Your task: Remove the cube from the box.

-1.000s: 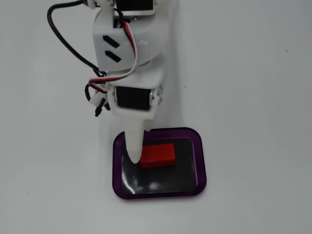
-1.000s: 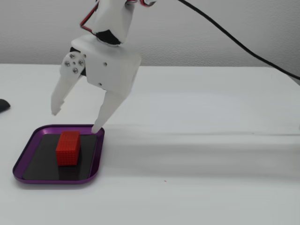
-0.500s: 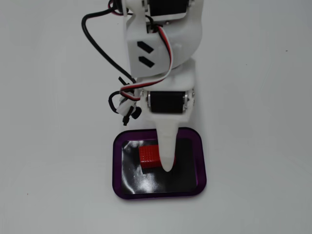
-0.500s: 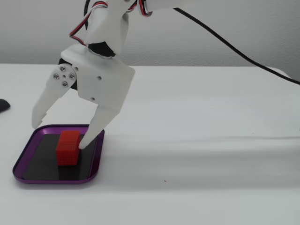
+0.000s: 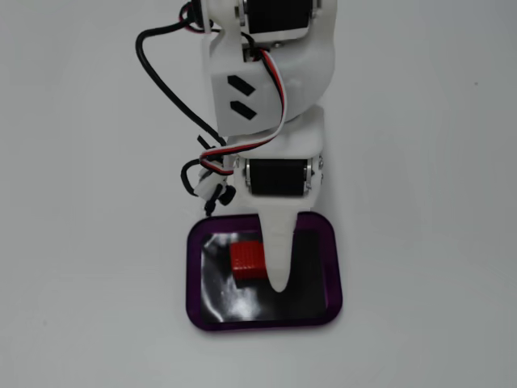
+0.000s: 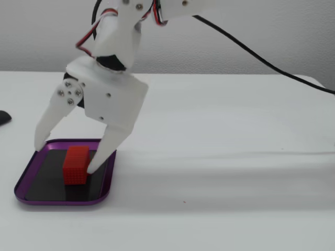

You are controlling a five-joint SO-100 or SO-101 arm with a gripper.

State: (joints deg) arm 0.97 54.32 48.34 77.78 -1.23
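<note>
Fixed view from above first: I am hanging my white arm [image 5: 271, 73] over a plain white desk [image 5: 420, 242], with black and red-white cables [image 5: 174, 89] looping off its left side. The box [image 5: 194, 275] is lying on that desk, purple rim around a glossy black floor that is catching glare. The cube [image 5: 246, 259] is sitting inside it, left of centre, and one white finger [image 5: 280, 259] is pointing down just beside its right edge.

Fixed view from the side: my tool [image 6: 65, 154] is standing wide apart, one fingertip over the box's [image 6: 102, 196] left rim, the other low beside the cube [image 6: 76, 164], which is standing upright on the black floor between them. A pale wall [image 6: 251, 26] is rising behind the desk [image 6: 235, 157], and a dark object [image 6: 3, 117] is peeking in at the left edge.
</note>
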